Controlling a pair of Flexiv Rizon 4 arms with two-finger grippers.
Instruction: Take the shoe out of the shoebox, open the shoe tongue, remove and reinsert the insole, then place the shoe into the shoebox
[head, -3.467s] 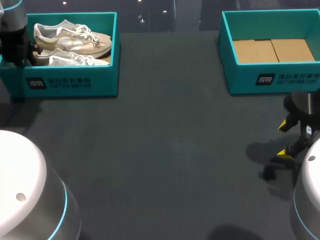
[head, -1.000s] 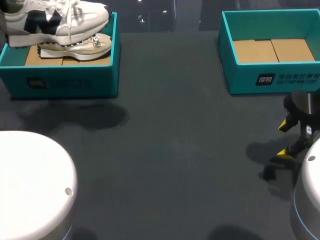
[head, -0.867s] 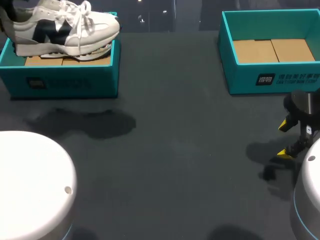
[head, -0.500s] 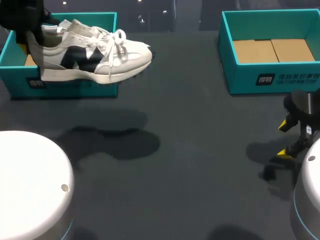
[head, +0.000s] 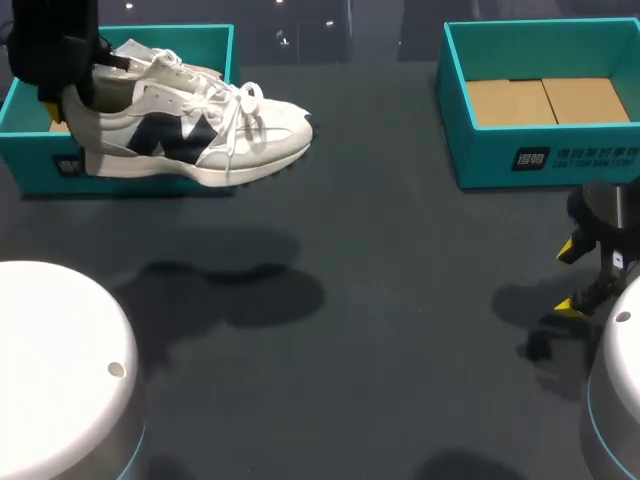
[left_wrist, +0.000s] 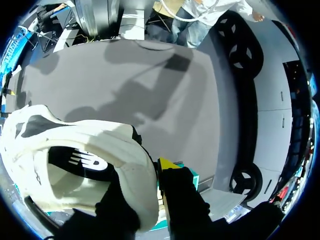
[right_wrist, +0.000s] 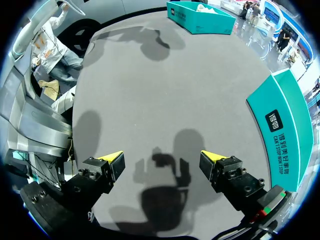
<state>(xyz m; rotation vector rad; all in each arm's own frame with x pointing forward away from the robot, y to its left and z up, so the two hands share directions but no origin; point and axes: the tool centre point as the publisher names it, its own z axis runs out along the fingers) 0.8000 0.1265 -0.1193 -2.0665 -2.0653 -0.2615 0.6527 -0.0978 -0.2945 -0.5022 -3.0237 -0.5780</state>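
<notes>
Shoe (head: 190, 135) lifted out of shoebox (head: 30, 155), apparently pinched in left hand (left_wrist: 147, 180)

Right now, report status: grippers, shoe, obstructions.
Left gripper shut on shoe heel. Right gripper open, low over table. Shoe aloft, out of left shoebox. Only its shadow below.

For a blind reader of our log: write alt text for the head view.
The left gripper holds a white sneaker by its heel in the air above the dark table, in front of the left teal shoebox. The right gripper hangs open near the other shoebox, which is empty.
</notes>
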